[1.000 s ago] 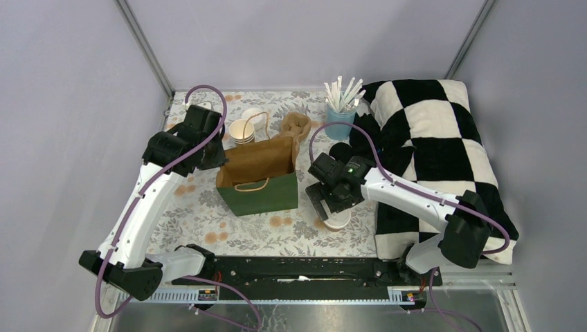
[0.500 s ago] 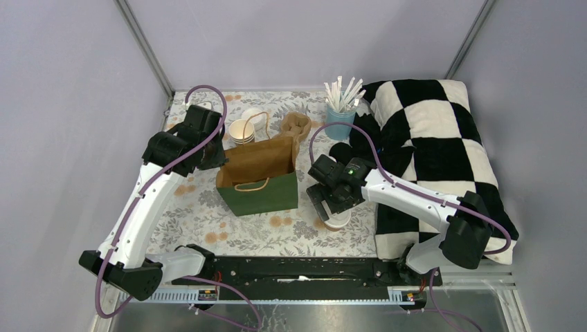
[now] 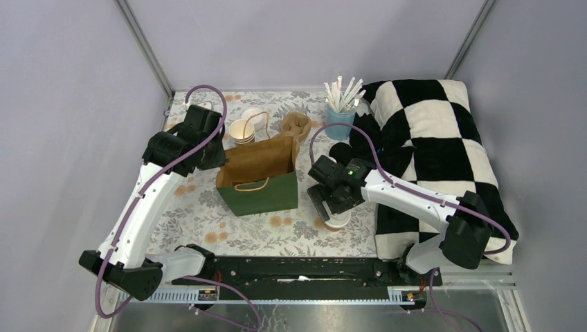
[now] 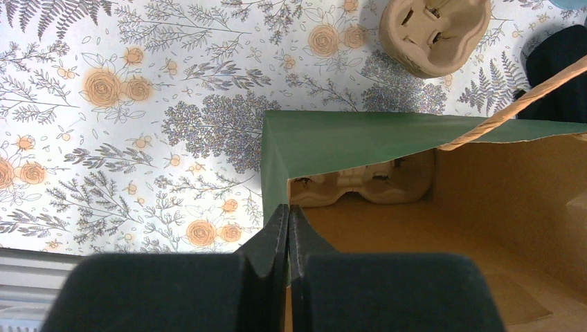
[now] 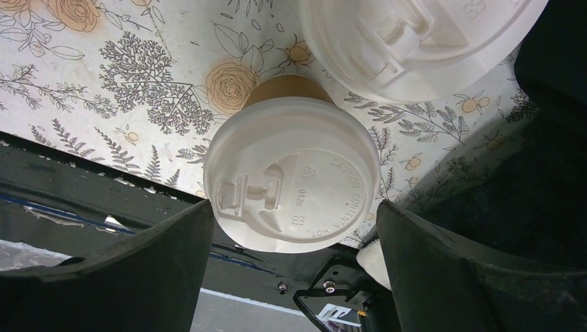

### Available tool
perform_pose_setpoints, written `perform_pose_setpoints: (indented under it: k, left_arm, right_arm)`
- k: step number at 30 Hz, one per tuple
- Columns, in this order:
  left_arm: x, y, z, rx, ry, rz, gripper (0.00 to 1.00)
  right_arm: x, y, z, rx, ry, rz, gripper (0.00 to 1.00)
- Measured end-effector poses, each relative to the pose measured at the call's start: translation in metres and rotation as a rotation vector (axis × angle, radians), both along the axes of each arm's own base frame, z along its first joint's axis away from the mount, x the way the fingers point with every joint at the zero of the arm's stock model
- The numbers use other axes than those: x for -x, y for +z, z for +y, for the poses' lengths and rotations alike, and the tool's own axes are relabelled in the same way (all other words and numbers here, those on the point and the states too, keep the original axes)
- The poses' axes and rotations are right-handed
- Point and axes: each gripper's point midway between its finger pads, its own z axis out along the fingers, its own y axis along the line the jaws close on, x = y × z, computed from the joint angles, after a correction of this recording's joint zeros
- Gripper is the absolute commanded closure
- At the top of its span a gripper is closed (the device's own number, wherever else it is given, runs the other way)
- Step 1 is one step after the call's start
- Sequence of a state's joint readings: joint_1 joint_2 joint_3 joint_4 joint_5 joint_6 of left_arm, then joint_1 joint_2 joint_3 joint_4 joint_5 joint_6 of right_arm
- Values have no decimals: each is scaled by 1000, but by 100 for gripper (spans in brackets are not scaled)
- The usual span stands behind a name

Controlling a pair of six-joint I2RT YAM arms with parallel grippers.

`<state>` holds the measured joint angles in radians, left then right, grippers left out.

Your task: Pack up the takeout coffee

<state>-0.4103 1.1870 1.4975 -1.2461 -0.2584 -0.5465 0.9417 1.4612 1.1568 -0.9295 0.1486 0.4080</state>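
Observation:
A tan paper cup with a white lid stands on the floral table cover, and a second white lid lies just beyond it. My right gripper is open and straddles the nearer cup's lid, a finger on each side; the left finger sits very close to the rim. From above, that cup peeks out below the right gripper. My left gripper is shut on the rim of the green paper bag, at its back left corner.
A pulp cup carrier lies inside the bag; another sits behind it. Stacked unlidded cups and a blue cup of straws stand at the back. A checkered blanket fills the right side.
My right gripper's jaws have drawn in a little. The left arm and the bag have not moved.

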Motion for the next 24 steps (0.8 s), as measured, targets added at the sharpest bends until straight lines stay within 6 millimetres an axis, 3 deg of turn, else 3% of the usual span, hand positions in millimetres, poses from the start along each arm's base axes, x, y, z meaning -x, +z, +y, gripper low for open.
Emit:
perform_pose_setpoints:
  k: [24]
  left_arm:
    - [0, 0, 0, 0, 0, 1, 99]
  right_arm:
    - [-1, -5, 2, 9, 3, 7, 9]
